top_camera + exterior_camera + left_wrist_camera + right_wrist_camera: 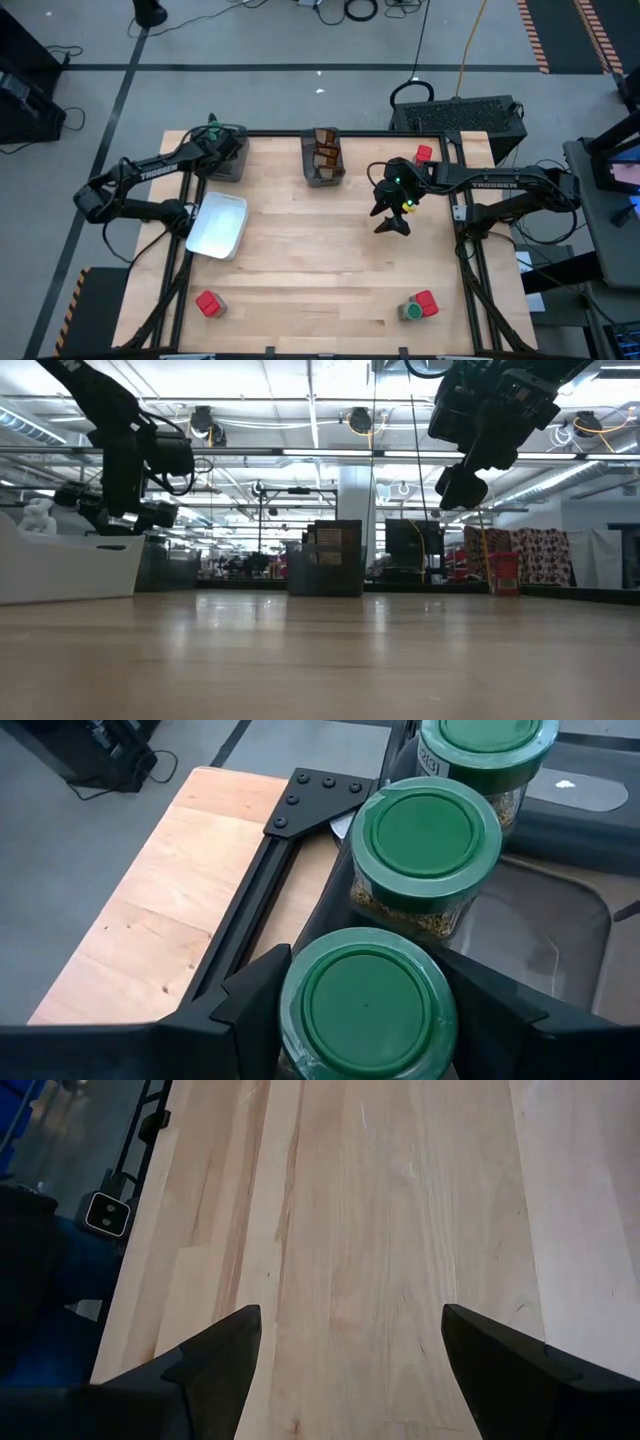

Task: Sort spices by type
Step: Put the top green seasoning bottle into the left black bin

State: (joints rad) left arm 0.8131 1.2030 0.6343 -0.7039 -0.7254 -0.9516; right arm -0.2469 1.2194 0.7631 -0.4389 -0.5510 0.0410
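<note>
My left gripper (216,142) is over the dark grey bin (232,166) at the table's far left corner, shut on a green-lidded jar (365,1005). Two more green-lidded jars (425,845) (487,745) stand in that bin. My right gripper (392,216) hangs open and empty above bare wood right of centre, and also shows in the low view (463,485). A red container (209,303) lies near the front left. A green-lidded jar (411,311) and a red container (427,301) lie at the front right. Another red container (423,154) is at the far right. My left gripper holds the jar between its two fingers (250,1005), one on each side of the jar's body (290,1045) just under the green lid. The jar stands upright, lid up, over the bin. Whether its base rests on the bin floor is hidden.
A dark grey bin (323,160) with brown-orange packets stands at the far middle. A white tray (218,226) lies by the left edge. The black frame rail (250,910) runs beside the left bin. Bare wood (320,270) spans the middle.
</note>
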